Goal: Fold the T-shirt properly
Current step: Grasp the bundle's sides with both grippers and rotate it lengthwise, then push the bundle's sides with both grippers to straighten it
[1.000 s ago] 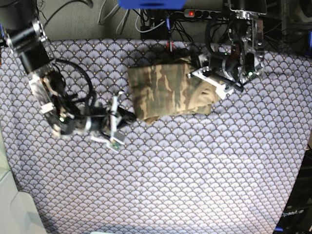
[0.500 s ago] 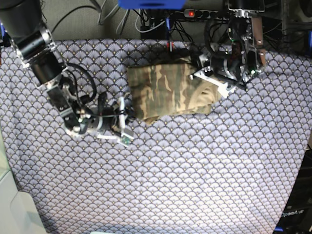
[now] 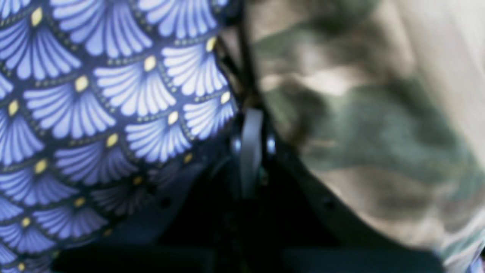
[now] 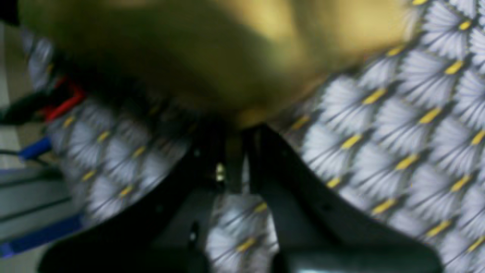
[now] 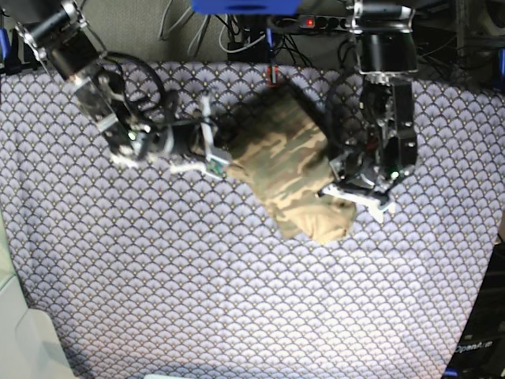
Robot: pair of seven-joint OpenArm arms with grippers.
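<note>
Over the bench's patterned tablecloth (image 5: 237,300), toward its far middle in the base view, you have the T-shirt (image 5: 288,170) held up as a compact folded bundle turned diagonally, one end toward the cables at the back, the other pointing at the near right. Your right hand (image 5: 215,151) sits at the bundle's upper-left edge, and your left hand (image 5: 357,189) at its lower-right end, both clear of the cloth. From here you cannot see whether either one pinches fabric.

From the left wrist view, the left hand (image 3: 250,125) has its fingers pressed fully together, right at the T-shirt's edge, above the tablecloth (image 3: 94,113). The picture is blurred, so I cannot tell whether an edge of cloth is caught between them.

From the right wrist view, the right hand (image 4: 233,151) is likewise closed, with the T-shirt (image 4: 170,57) as a soft tan blur just beyond the tips and tablecloth (image 4: 398,132) on both sides. Again, a grip on fabric cannot be confirmed from this view.

My judgement: the folding is nearly done and you are squaring the bundle. Move both hands together, lower them, and set it down gently so the layers do not slide apart. Stop once the edges lie parallel to the bench.
</note>
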